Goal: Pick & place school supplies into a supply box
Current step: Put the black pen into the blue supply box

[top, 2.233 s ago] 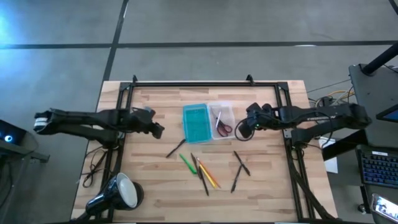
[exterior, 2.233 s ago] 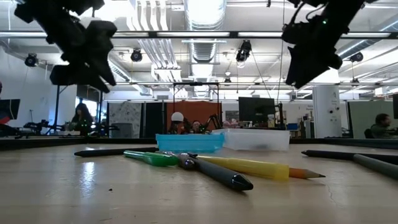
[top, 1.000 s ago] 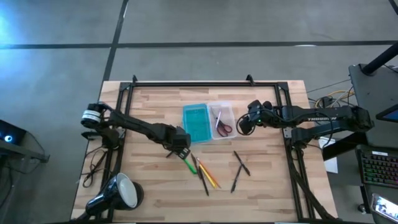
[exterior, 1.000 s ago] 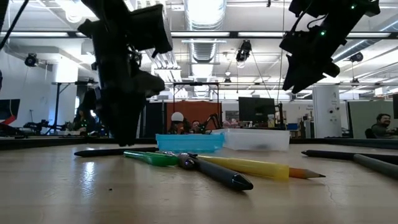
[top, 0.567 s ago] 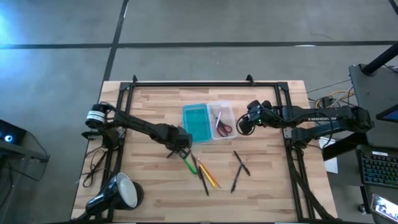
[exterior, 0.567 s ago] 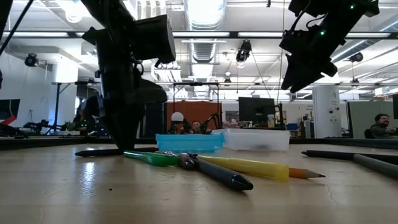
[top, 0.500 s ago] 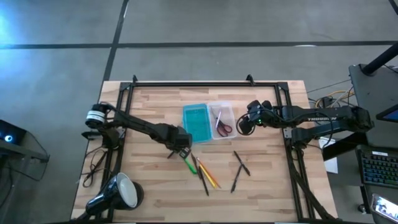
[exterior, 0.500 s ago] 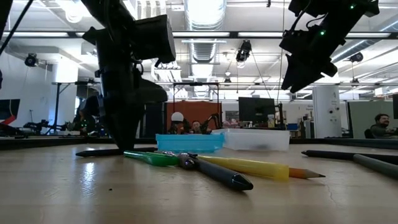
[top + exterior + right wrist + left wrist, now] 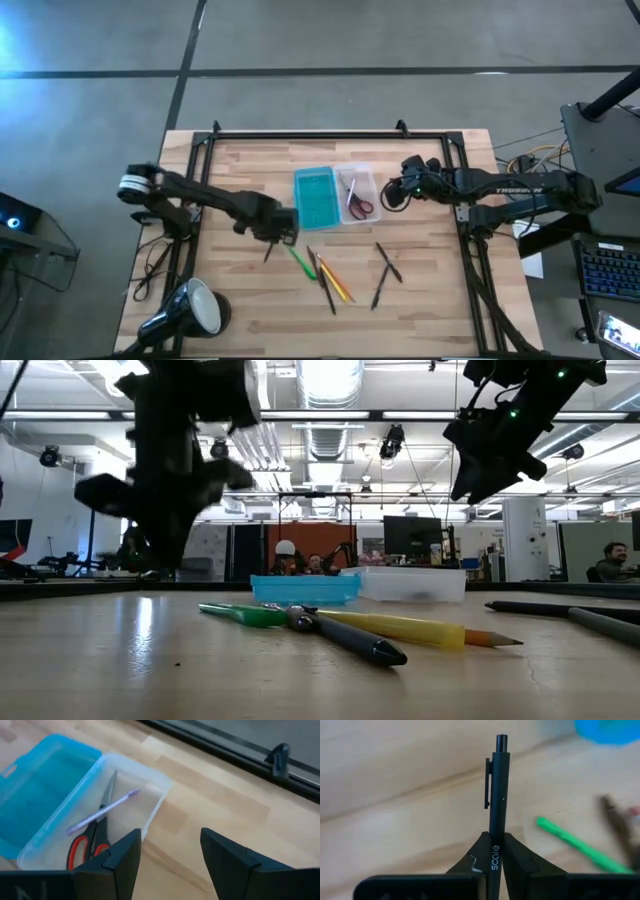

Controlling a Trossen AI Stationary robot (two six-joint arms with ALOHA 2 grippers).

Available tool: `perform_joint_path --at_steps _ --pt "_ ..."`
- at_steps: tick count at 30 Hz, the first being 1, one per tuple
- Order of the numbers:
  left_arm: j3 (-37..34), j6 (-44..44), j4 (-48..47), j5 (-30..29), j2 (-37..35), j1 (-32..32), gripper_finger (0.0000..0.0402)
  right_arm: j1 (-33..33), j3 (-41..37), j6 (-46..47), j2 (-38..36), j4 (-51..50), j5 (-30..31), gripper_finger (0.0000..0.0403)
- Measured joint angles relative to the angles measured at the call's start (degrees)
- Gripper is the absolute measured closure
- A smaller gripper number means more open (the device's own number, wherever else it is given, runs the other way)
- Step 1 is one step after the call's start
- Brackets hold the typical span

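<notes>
I read four feeds. The high view looks straight down on the whole table (image 9: 420, 290) from well above. The low view sits at tabletop height, facing level across the table into the room, close to the green pen (image 9: 245, 614). Each wrist view looks forward past its own fingers, close to the wood. The left wrist and low views share that green pen; the right wrist and high views share the clear tray (image 9: 127, 795).
</notes>
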Motion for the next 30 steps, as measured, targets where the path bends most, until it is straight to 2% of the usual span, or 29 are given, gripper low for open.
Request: perform_joint_path --at_steps 4,6,8,11,15,22,27,30 --pt "0.02 -9.76 4.56 -5.72 -7.29 1.23 0.0392 -1.53 0.83 0.00 -0.47 0.57 0.60 0.0209" --pt "0.10 -11.15 10.86 -9.93 -9.87 2.98 0.0393 -2.44 1.01 -0.16 -0.78 0.81 0.62 0.0209" --pt "0.14 -10.27 17.72 -11.69 -10.47 5.16 0.0393 -3.49 1.52 -0.39 -1.06 1.40 0.72 0.0209" --pt "0.53 -7.02 28.56 -12.01 -7.73 8.89 0.0393 -4.92 1.85 -3.42 -1.43 2.49 0.70 0.0209" --pt "4.69 -2.88 41.62 -9.55 1.09 12.63 0.0393 -6.54 2.43 -6.28 -1.80 3.41 0.58 0.0209" --pt "22.91 4.49 42.60 -2.70 18.42 16.78 0.0393 -7.31 2.52 -6.87 -2.81 3.45 0.29 0.0209" --pt "34.11 4.91 30.80 0.07 27.06 18.79 0.0384 -7.31 2.52 -6.98 -3.42 2.68 0.26 0.0209" --pt "38.10 4.93 28.35 0.41 29.68 18.66 0.0383 -7.29 2.52 -7.08 -4.00 0.78 0.22 0.0209"
